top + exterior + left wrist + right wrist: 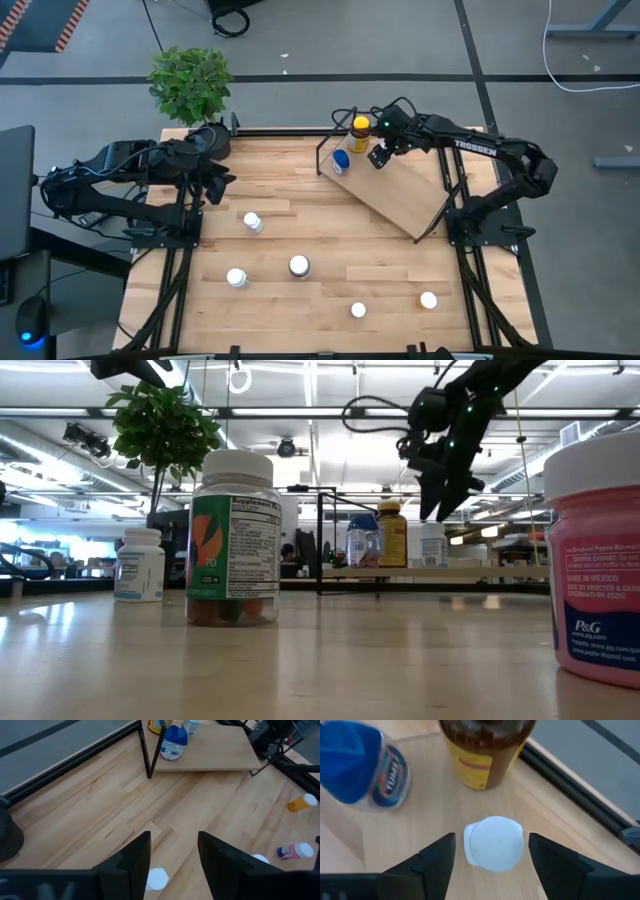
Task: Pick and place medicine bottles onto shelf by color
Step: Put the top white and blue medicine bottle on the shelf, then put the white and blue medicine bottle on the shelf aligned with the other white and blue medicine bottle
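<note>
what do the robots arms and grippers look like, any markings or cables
Both arms are dark, near black, built of jointed segments. The right arm carries white TROSSEN lettering, a small green light near its wrist, and a black cable looping above it. The left arm shows no readable marking. Each gripper has two flat, dark, angular fingers.

On the tilted wooden shelf (400, 185) stood three bottles: amber (360, 133), blue-capped (341, 160), white-capped (494, 843); five others lay off it.

The wooden table (330, 290) carries five loose white-capped bottles (299, 266) and the tilted shelf (400, 185), on which stand an amber bottle (360, 133), a blue-capped bottle (341, 160) and a white-capped one (494, 843).
</note>
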You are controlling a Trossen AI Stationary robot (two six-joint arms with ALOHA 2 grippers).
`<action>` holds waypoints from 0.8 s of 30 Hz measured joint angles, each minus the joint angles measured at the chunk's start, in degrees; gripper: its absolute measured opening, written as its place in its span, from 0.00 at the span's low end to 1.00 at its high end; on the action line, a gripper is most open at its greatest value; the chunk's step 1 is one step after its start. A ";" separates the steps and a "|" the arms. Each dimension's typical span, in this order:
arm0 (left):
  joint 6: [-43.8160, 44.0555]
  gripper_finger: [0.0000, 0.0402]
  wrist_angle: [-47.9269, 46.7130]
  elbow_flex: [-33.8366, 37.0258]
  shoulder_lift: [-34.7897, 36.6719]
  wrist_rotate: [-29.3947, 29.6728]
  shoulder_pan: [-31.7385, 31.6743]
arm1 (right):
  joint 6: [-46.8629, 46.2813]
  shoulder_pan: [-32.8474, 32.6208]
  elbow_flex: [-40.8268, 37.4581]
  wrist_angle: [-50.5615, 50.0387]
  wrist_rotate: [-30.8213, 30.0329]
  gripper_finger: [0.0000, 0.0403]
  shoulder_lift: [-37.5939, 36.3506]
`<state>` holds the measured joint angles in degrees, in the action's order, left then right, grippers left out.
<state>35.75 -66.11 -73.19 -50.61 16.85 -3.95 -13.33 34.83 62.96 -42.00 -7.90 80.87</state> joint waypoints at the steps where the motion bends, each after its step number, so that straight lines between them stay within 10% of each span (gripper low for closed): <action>1: -0.02 0.42 0.00 0.00 0.00 0.09 0.02 | -0.29 0.00 0.00 -0.02 0.05 0.64 -0.79; 11: 1.60 0.42 0.02 0.00 0.00 0.10 0.02 | -7.62 -2.64 0.07 0.63 6.98 0.64 -7.18; 24: -1.67 0.42 -0.88 0.11 -0.84 -7.54 0.07 | -4.20 -26.03 0.11 10.61 4.38 0.64 -7.44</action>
<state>34.08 -66.99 -73.07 -51.45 9.31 -3.88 -17.53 8.80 63.07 -31.38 -3.52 73.43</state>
